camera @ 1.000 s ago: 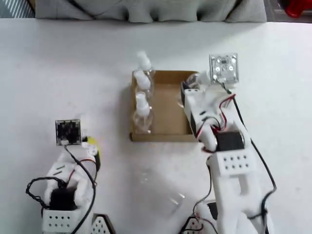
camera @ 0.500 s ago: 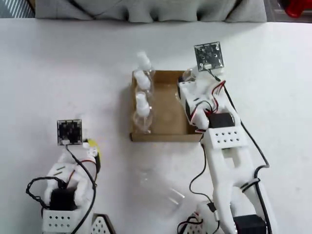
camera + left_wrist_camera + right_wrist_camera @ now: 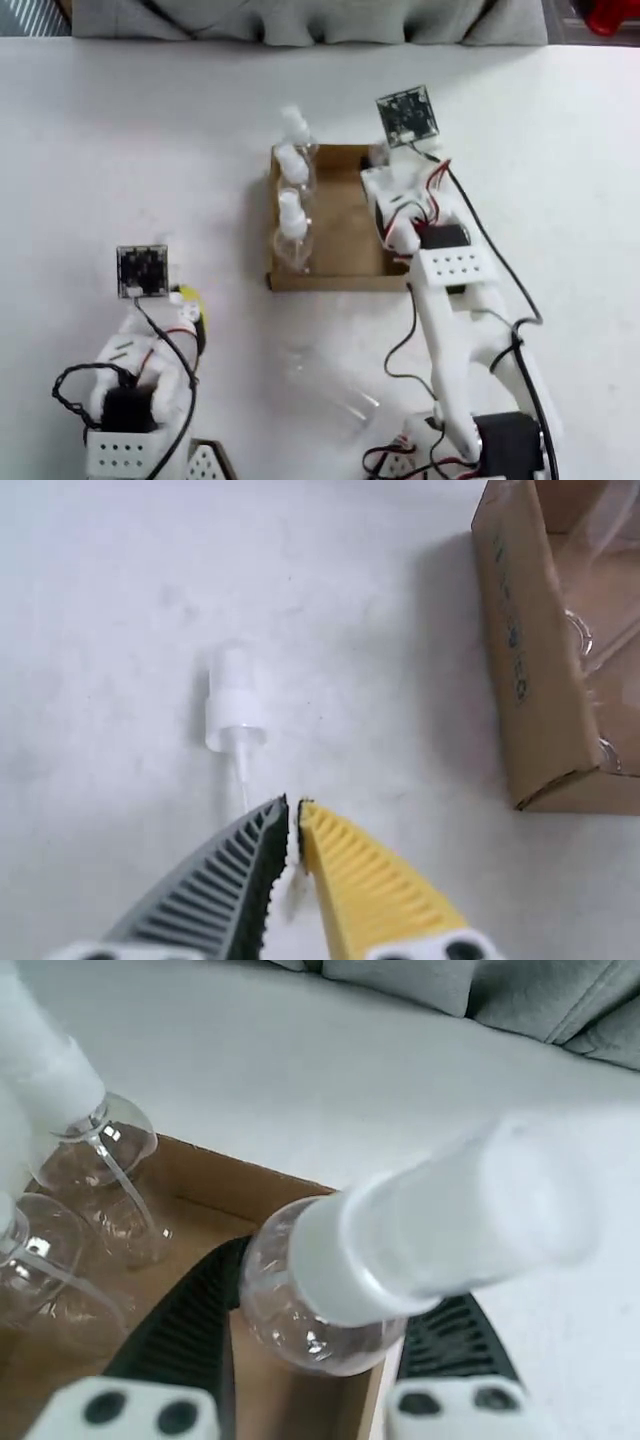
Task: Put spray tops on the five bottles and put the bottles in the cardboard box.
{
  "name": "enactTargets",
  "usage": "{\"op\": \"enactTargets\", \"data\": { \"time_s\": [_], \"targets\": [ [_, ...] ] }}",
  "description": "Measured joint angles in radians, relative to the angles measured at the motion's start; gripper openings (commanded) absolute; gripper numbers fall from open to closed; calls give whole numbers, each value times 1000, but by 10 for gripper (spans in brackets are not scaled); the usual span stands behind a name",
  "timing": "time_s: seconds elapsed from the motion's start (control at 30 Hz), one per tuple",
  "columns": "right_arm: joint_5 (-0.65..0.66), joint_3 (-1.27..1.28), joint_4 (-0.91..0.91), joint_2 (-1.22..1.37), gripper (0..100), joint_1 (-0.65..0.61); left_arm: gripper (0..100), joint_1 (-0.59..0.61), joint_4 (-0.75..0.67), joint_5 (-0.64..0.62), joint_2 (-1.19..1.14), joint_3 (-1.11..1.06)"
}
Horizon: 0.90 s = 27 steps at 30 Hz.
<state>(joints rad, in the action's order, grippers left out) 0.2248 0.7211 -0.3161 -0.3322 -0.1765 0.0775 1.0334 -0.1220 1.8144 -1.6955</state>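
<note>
White tabletop (image 3: 120, 120) runs back to grey cushions (image 3: 300, 20). We see the held bottle (image 3: 320, 1305), clear and round-bodied, with a white spray top (image 3: 450, 1225) on it. It is clamped between the black fingers of the right gripper (image 3: 335, 1295), over the edge of the cardboard box (image 3: 230, 1175). Across the box from that gripper, three capped bottles (image 3: 292, 190) stand along the far wall. Blue print (image 3: 510, 630) on the box's outer side is too blurred for us to read. Just past the left gripper (image 3: 292, 815), whose grey and yellow fingers are pressed together, a loose spray top (image 3: 232, 705) lies on the table, tube toward the tips.
</note>
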Motion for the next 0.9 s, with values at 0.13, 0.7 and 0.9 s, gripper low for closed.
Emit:
{"op": "enactTargets", "data": {
  "time_s": [0.13, 0.7, 0.9],
  "targets": [
    [11, -2, 26, 43, 15, 0, 20, 0, 0, 0, 0, 0],
    [31, -2, 118, 140, 15, 0, 20, 2, 0, 3, 0, 0],
    [71, -52, 118, 203, 15, 0, 20, 2, 0, 3, 0, 0]
  ]
}}
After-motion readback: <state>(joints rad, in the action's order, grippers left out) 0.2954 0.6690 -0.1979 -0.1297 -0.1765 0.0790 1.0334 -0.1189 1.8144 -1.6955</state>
